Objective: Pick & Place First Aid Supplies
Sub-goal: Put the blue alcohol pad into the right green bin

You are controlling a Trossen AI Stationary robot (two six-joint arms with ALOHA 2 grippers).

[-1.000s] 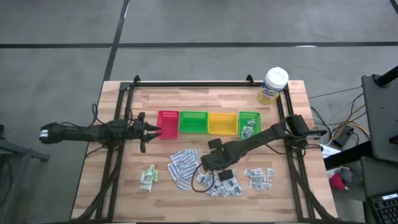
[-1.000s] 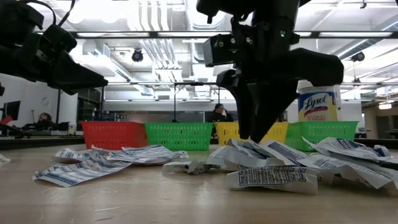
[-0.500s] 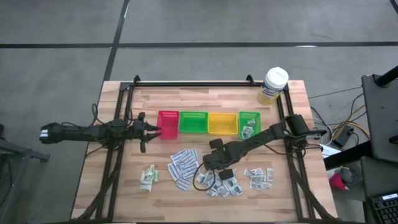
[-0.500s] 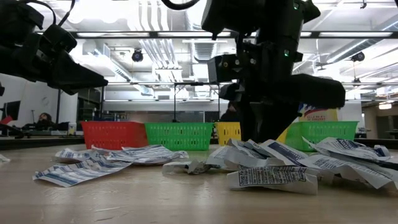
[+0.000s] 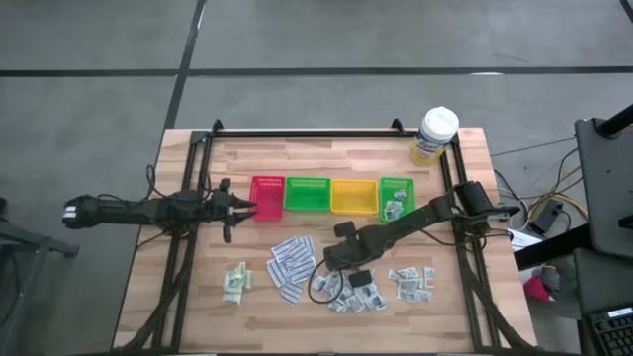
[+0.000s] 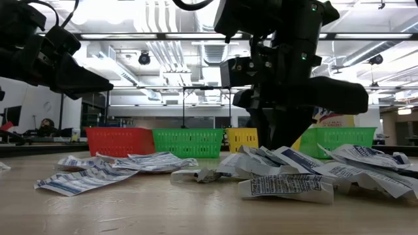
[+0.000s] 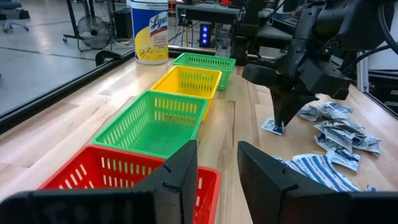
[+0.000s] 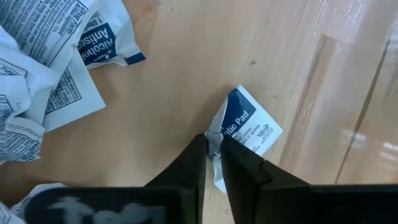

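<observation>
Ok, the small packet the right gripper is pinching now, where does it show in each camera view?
High view: the packet is hidden under the right gripper, just behind the scattered pile.
Low view: not distinguishable; the packets in front block that spot.
Left wrist view: packet on the table at the tips of the right gripper.
Right wrist view: centre, one edge between the fingers.
Shared landmark: yellow tray.

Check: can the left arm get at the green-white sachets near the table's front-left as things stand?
Probably yes. The left end effector hangs by the red tray, fingers apart and empty; the sachets lie on bare wood with nothing between, and the right end effector works elsewhere.
</observation>
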